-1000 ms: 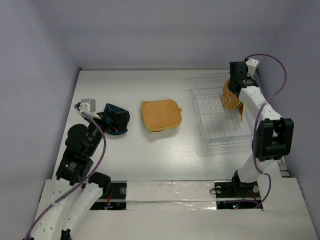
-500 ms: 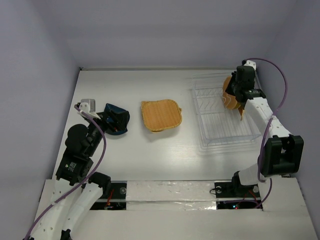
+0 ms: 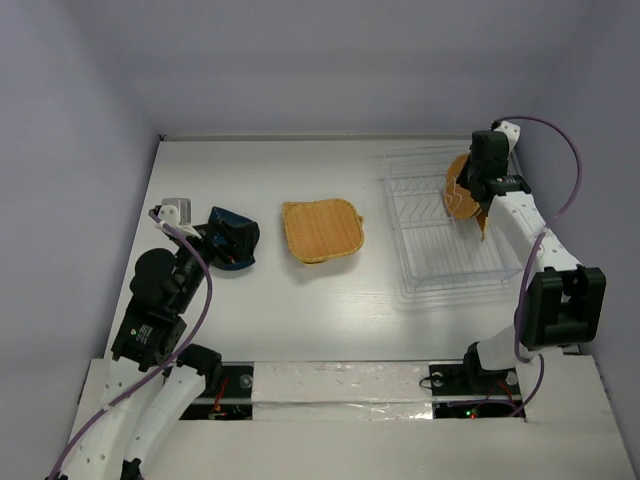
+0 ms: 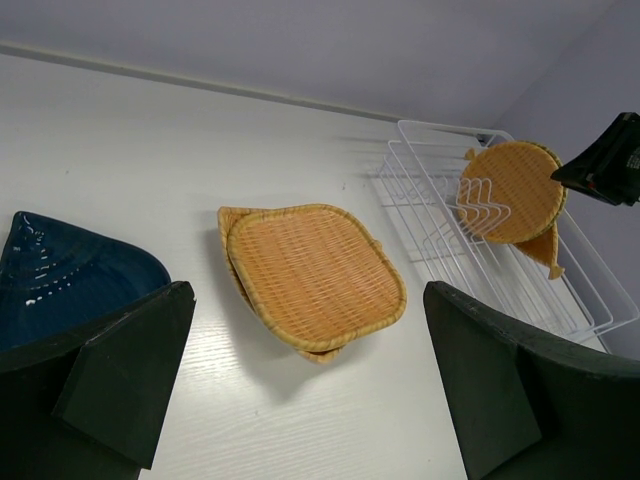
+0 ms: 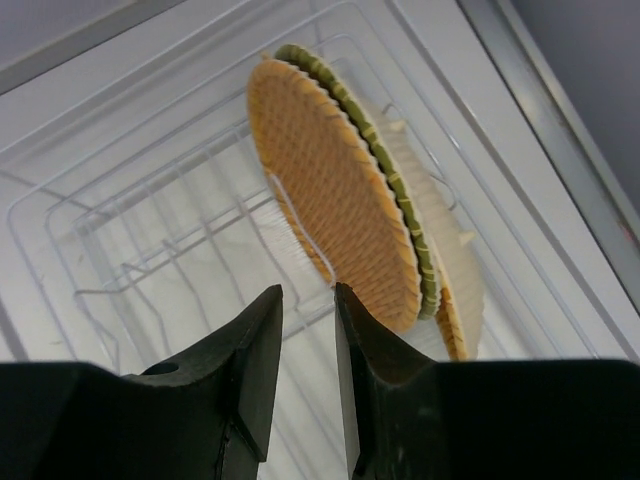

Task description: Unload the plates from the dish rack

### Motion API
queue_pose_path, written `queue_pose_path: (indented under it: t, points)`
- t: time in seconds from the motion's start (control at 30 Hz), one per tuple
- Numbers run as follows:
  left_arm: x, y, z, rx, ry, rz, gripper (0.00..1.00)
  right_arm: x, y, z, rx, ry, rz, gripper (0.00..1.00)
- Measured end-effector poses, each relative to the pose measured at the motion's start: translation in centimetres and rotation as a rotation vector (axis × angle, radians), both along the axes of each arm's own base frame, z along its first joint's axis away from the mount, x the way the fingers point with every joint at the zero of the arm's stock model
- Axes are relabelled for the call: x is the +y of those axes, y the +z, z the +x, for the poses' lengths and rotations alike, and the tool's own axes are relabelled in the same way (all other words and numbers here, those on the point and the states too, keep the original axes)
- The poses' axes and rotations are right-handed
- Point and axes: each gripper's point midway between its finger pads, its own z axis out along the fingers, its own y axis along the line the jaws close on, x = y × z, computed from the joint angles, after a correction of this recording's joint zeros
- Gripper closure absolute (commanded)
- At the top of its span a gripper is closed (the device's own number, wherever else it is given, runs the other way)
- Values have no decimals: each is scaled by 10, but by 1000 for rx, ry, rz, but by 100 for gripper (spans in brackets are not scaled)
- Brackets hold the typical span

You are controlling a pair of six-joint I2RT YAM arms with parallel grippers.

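Note:
The dish rack [image 3: 440,262] stands at the right of the table and also shows in the left wrist view [image 4: 590,300] and the right wrist view [image 5: 120,200]. Orange-tan plates [image 3: 458,192] stand on edge in it; the front one is round [image 5: 340,190], with a green-rimmed one [image 5: 400,190] behind. My right gripper [image 3: 478,178] hovers just above them [image 5: 308,300], jaws a narrow gap apart and empty. Stacked rounded-square plates [image 3: 322,230] lie mid-table [image 4: 315,265]. The dark blue plate [image 3: 222,222] lies at the left [image 4: 60,275], beside my wide-open, empty left gripper [image 3: 228,242] [image 4: 305,390].
The back wall runs close behind the rack. The right wall is close beside the rack and the right arm [image 3: 545,260]. The right gripper shows as a dark shape at the right edge of the left wrist view [image 4: 605,165].
My right gripper was already at the standing plates and has only shifted slightly to the right and front. The left arm and the plates on the table have not moved.

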Motion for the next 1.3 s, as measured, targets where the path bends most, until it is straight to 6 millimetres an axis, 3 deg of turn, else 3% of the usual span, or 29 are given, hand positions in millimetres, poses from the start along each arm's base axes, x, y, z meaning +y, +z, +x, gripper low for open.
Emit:
queue_pose_path:
  t: [0.7, 1.3]
  points:
    - [-4, 0, -2, 0, -19, 0, 1, -40, -46, -17, 72, -157, 41, 65]
    - [-5, 0, -2, 0, -22, 0, 1, -37, -67, -6, 90, -125, 71, 64]
